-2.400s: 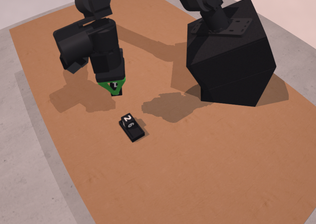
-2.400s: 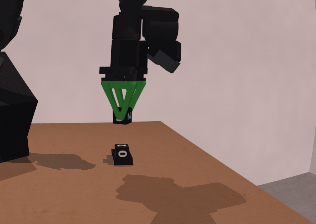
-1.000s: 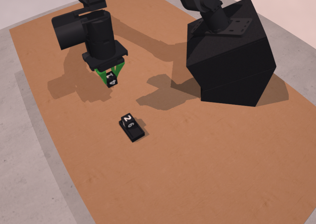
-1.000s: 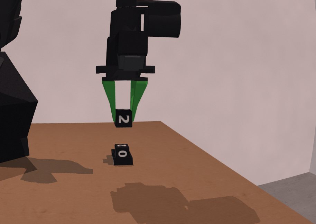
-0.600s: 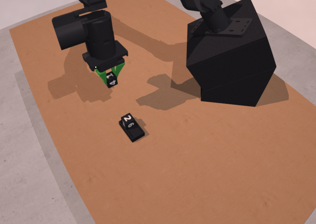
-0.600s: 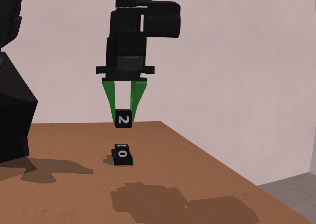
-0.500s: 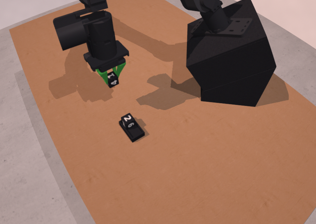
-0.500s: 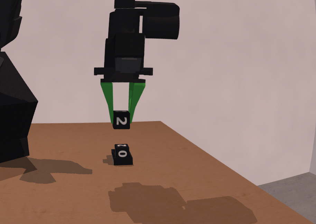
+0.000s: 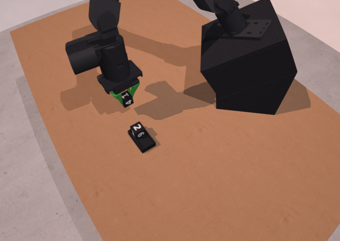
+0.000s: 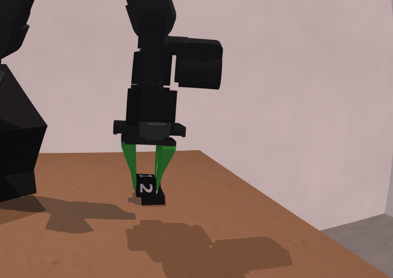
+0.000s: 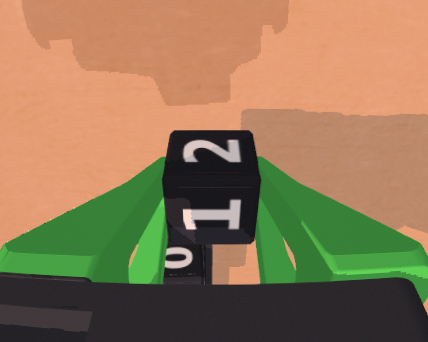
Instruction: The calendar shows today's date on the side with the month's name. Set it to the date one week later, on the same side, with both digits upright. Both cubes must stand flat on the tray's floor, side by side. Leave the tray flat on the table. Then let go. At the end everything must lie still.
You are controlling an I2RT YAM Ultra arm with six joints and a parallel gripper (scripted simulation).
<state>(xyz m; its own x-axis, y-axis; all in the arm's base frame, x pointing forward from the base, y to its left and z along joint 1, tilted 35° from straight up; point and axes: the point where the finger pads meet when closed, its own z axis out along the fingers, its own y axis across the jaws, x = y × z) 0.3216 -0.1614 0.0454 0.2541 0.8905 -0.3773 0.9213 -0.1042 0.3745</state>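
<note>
- Tabletop [image 10: 285, 224]: a brown wooden surface, marked in the foreground by broad arm shadows.
- Tray [image 9: 145, 144]: a small black rectangular tray, flat on the tabletop. In the top view the half of its floor nearer the camera is bare.
- Seated cube [image 9: 137, 130]: a black cube with white digits, standing in the far half of the tray. In the top view it shows a 2 on its upper face and a 6 on a side face. In the wrist view a 0 shows low behind the held cube.
- Held cube [image 10: 145, 184]: a black cube pinched between the green fingers [image 10: 130, 163]. The jaws press on its two opposite sides. In the exterior view its front face reads 2; in the top view its faces read 1 and 4; in the wrist view, 2 and 1.
- Position: in the exterior view the held cube sits low, overlapping the tray; whether it touches the tray cannot be told. In the top view it appears apart from the tray, toward the far side.
- Gripper [image 9: 127, 99]: points straight down, below the black wrist housing [image 10: 151, 105].
- Pedestal [image 9: 247, 67]: a large black block beyond the tray, carrying the arm's mounting plate.
</note>
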